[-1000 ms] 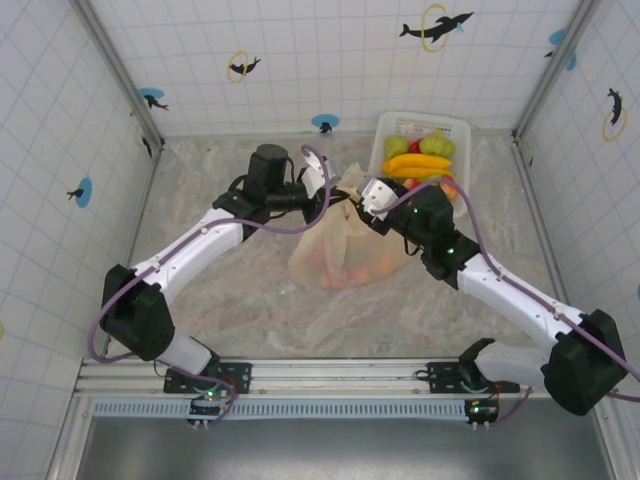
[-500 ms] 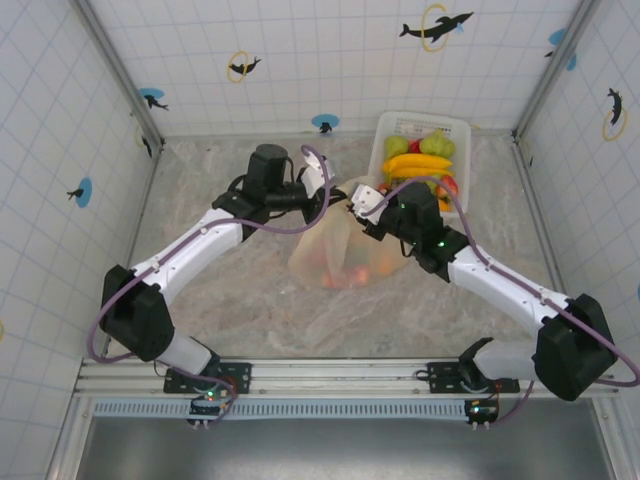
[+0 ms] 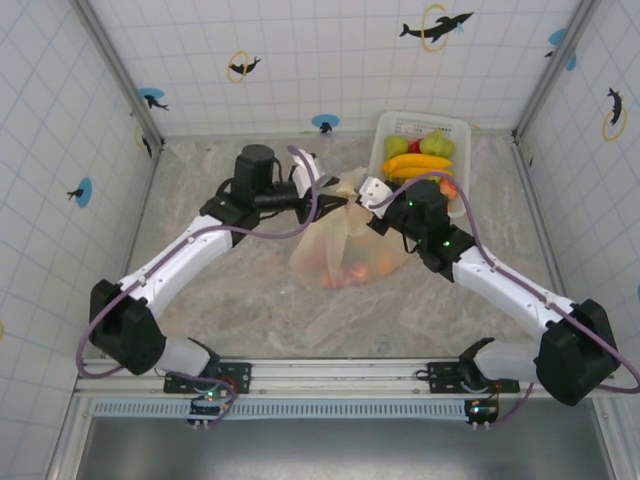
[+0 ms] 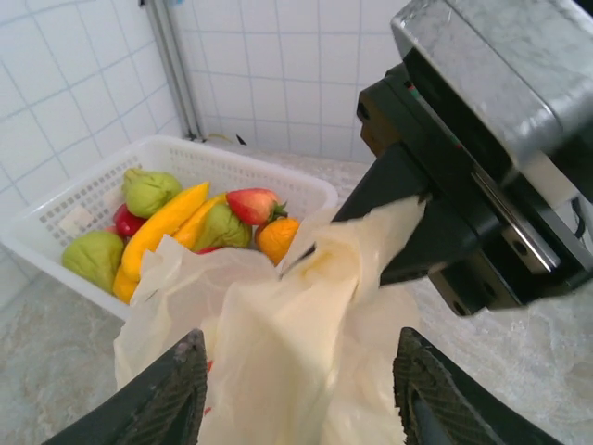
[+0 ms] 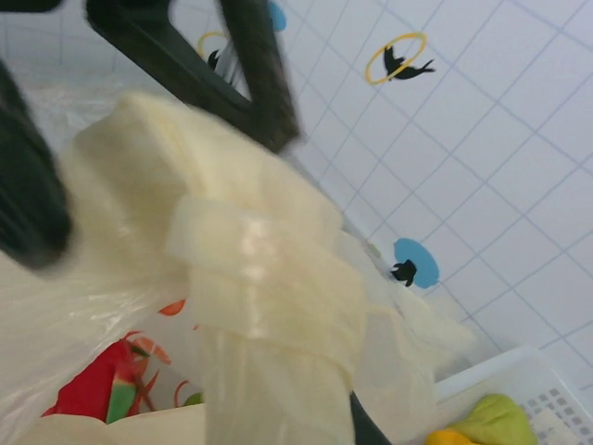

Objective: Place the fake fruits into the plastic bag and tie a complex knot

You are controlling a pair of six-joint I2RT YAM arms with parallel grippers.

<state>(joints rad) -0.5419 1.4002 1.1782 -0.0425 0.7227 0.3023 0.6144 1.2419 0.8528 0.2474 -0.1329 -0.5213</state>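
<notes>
The cream-yellow plastic bag (image 3: 345,245) lies mid-table with red-orange shapes showing through its lower part. Its handles are bunched into a knot (image 3: 347,200) between the two grippers; in the right wrist view the knot (image 5: 259,269) is a band wrapped round the handle strips. My left gripper (image 3: 322,180) is open; in its wrist view the left gripper (image 4: 301,371) straddles the handle plastic without pinching it. My right gripper (image 3: 368,195) is shut on a handle end, and the right gripper (image 4: 412,209) shows this close up. More fake fruits (image 4: 167,222) lie in the basket.
A white plastic basket (image 3: 455,130) at the back right holds bananas, pears, a strawberry and an orange, just behind the right gripper. Tiled walls close the table on three sides. Bare marble lies in front of and left of the bag.
The left gripper has opened, let go of the handle and drawn back a little to the left. The right gripper has closed on the handle end.
</notes>
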